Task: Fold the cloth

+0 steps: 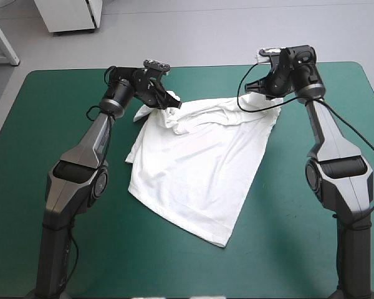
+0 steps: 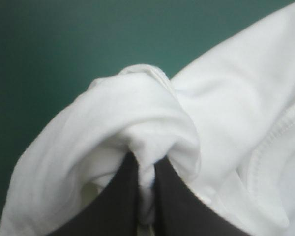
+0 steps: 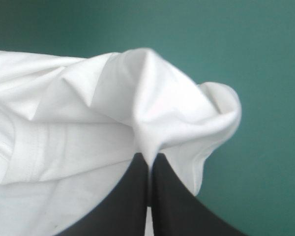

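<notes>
The white T-shirt [image 1: 199,168] lies spread across the middle of the teal-green table, its far edge lifted at two spots. My left gripper [image 1: 172,101] is shut on the shirt's far left part, near a sleeve. In the left wrist view the black fingers [image 2: 115,201] pinch a bunched fold of the T-shirt [image 2: 137,118]. My right gripper [image 1: 260,89] is shut on the far right corner. In the right wrist view its fingers [image 3: 174,204] meet on a peaked fold of the T-shirt [image 3: 142,93]. The near hem rests on the table.
Bare teal-green cover [image 1: 43,124] surrounds the shirt on all sides. A white cabinet [image 1: 71,14] stands beyond the far edge of the table.
</notes>
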Controlling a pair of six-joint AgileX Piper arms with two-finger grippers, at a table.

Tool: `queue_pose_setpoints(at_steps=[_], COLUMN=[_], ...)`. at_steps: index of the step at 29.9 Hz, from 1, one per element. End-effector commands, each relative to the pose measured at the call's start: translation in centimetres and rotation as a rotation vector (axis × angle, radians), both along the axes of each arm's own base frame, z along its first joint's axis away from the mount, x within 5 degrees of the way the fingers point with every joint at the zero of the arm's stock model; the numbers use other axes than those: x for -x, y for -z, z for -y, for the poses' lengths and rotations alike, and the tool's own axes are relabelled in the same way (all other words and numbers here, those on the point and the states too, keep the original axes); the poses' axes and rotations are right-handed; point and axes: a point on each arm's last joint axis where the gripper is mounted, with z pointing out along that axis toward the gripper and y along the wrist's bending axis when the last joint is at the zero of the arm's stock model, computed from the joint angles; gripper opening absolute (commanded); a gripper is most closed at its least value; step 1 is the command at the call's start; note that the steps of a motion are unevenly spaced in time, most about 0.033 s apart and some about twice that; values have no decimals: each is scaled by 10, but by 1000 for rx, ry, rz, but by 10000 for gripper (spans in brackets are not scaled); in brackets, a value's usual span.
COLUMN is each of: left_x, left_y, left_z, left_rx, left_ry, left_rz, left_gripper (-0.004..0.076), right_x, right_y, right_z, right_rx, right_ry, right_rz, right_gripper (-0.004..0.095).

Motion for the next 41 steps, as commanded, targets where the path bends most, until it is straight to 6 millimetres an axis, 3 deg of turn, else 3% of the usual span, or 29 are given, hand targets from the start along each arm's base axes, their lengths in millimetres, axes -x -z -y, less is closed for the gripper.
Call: queue_pose_setpoints(at_steps=[1,5,7,10,13,16,21,29,32,37,41], left_x=[4,-3,-4,-4,-2,3,15,54,75,118,164], left_y=[-54,-62,-64,-63,-60,-65,-95,-168,-190,-244,-288], left_z=[1,1,1,1,0,-2,-9,-35,-44,-58,-73], left_rx=[92,109,113,116,103,76,33,-111,-118,-59,-8], left_ry=[-25,-28,-28,-32,-24,-16,-12,-55,-91,-122,-133], left_rz=[202,318,342,334,291,269,302,383,362,477,583], left_gripper=[-9,26,85,242,417,504,503,497,493,493,493], right_x=[4,2,2,3,5,12,30,76,96,144,185], right_y=[-32,-26,-26,-25,-31,-48,-86,-153,-176,-213,-224], right_z=[3,3,3,5,7,10,21,20,15,13,17], right_rx=[-15,-2,2,-5,-15,0,-44,-140,-205,-203,-219], right_ry=[4,-15,-15,4,20,24,27,-30,-76,-122,-132], right_rz=[125,104,105,91,101,140,212,350,394,470,468], right_gripper=[-13,149,281,457,527,525,525,503,469,456,457])
